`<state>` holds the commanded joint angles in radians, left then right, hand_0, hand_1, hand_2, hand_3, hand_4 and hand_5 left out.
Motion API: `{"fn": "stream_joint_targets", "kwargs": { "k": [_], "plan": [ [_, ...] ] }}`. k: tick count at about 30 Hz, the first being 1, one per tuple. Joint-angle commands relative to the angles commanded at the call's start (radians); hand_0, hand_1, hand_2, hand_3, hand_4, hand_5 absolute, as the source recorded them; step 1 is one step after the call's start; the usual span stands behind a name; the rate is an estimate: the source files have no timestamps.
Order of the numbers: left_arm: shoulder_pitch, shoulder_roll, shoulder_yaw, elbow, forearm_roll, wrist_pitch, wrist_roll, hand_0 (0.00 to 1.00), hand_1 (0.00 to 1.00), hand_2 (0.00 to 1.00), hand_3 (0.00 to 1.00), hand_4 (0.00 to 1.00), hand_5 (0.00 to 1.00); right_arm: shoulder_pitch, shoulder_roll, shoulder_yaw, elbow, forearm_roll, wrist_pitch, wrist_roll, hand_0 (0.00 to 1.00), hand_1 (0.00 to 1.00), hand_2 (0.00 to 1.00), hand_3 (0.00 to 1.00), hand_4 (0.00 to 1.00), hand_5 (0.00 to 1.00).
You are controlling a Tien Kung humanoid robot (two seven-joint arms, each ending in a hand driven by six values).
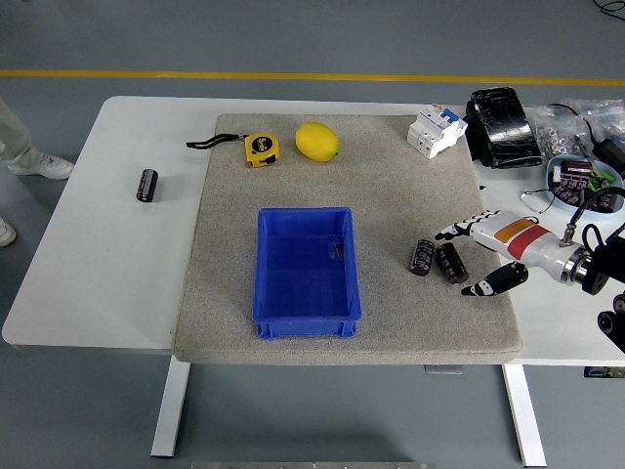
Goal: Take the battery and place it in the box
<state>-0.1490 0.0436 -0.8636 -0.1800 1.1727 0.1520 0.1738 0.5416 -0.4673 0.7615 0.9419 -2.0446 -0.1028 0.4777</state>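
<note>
Two black cylindrical batteries lie side by side on the grey mat, one [422,256] to the left of the other [450,263]. A third battery [146,185] rests on the bare white table at the far left. The blue box [308,311] sits mid-mat and holds nothing. My right hand [467,262] comes in from the right, open, with its fingers [457,231] spread just behind the right-hand battery and its thumb [486,286] in front of it. It holds nothing. My left arm is out of view.
A yellow tape measure [260,149] and a lemon [317,141] lie at the mat's far edge. A white circuit breaker [435,130], a black package [503,127] and a bowl of parts [581,181] crowd the right rear. A person's shoe [39,166] shows at the left.
</note>
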Motion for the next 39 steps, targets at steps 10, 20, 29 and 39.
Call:
{"fn": "stream_joint_targets", "kwargs": {
  "k": [10,20,29,39],
  "plan": [
    [-0.01,-0.001,0.008,0.0,-0.003,0.0,0.0,0.51,0.524,0.598,0.694,0.65,0.772,0.035,0.016,-0.032,-0.049,-0.007,-0.017,0.009,0.749,0.704,0.731,0.784,0.998,0.209],
    [-0.013,0.001,0.012,0.0,-0.005,-0.001,-0.002,0.51,0.525,0.597,0.694,0.649,0.773,0.045,0.027,-0.047,-0.079,-0.002,-0.014,0.002,0.721,0.671,0.7,0.754,0.998,0.204],
    [-0.016,0.002,0.016,0.0,-0.006,-0.003,-0.002,0.511,0.525,0.598,0.694,0.649,0.774,0.065,0.034,-0.066,-0.08,-0.002,0.002,-0.011,0.707,0.659,0.69,0.713,0.986,0.196],
    [-0.017,0.005,0.018,0.0,-0.01,-0.003,-0.001,0.511,0.525,0.595,0.693,0.648,0.772,0.082,0.045,-0.069,-0.076,-0.007,0.043,-0.039,0.687,0.649,0.685,0.682,0.963,0.191]
  ]
}}
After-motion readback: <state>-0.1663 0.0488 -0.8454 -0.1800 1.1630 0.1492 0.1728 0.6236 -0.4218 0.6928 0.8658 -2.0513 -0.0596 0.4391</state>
